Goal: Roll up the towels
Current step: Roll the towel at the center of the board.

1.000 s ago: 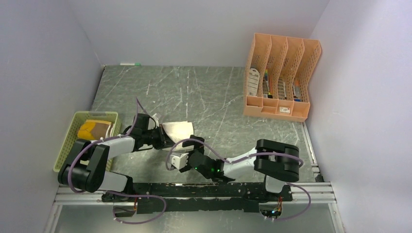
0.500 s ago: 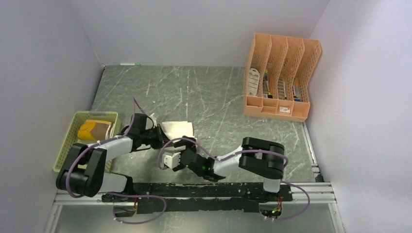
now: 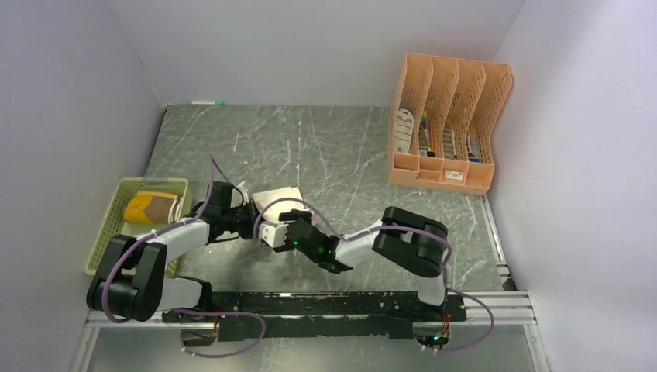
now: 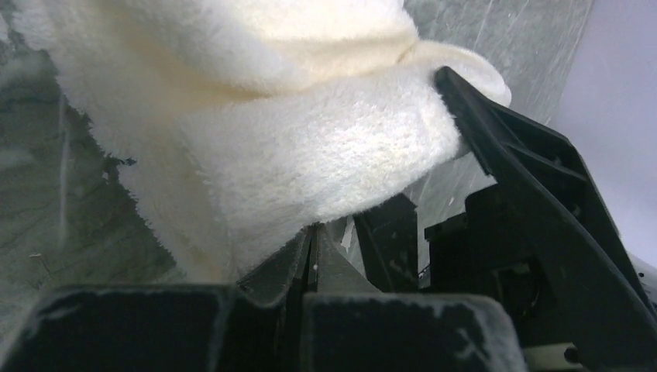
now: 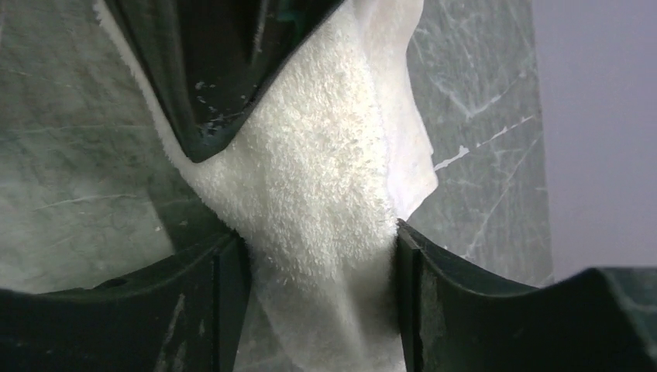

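Green mesh basket on the far left of the bench, and we can see the brown towel with its mustard edging lying inside it. Moving right, the left gripper is shut and empty at the near-left edge of the cream towel, with fluffy cloth bunched just beyond its fingertips in the wrist view. The cream towel sits mid-bench, just ahead of both arms. Right beside the left gripper we have the right gripper, its jaws set fairly wide, one on each side of a thick fold of that same towel, with pile pressed against both. Far right, a peach file organizer stands well apart.
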`<act>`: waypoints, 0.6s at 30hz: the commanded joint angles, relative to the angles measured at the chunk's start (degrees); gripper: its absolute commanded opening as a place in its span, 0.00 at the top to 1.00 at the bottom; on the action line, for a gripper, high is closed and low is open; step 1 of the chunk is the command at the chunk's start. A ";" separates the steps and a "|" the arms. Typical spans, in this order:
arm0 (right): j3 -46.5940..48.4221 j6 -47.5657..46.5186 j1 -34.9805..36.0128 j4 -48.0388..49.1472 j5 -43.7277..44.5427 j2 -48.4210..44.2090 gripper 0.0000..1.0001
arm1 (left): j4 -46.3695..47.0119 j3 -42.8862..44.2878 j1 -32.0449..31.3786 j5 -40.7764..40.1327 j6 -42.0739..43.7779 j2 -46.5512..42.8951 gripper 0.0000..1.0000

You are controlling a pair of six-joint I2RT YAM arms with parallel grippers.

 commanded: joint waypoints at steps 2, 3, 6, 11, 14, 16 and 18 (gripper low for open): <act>1.00 3.37 -3.28 -11.18 -7.67 0.66 0.49 | -2.01 0.35 0.86 -0.73 1.40 -0.78 0.93; 1.36 3.87 -3.70 -12.73 -8.84 0.25 0.54 | -2.10 0.39 0.94 -0.73 1.42 -0.85 0.93; 2.97 5.32 -5.00 -17.04 -12.55 -0.06 0.68 | -2.37 0.69 1.04 -0.69 1.68 -0.87 0.93; 9.16 8.24 -9.20 -31.14 -28.07 -0.80 0.82 | -5.02 3.27 1.59 -0.71 3.41 -2.38 0.93; 14.44 10.32 -12.99 -38.47 -37.52 -1.40 0.83 | -8.94 6.61 1.90 -0.89 5.56 -5.56 0.93; 17.13 10.54 -14.32 -42.99 -40.83 -1.67 0.84 | -12.20 9.39 2.08 -1.48 7.35 -7.62 0.93; 19.46 10.83 -15.55 -46.80 -44.65 -1.87 0.83 | -15.18 11.96 2.30 -2.11 8.89 -9.36 0.93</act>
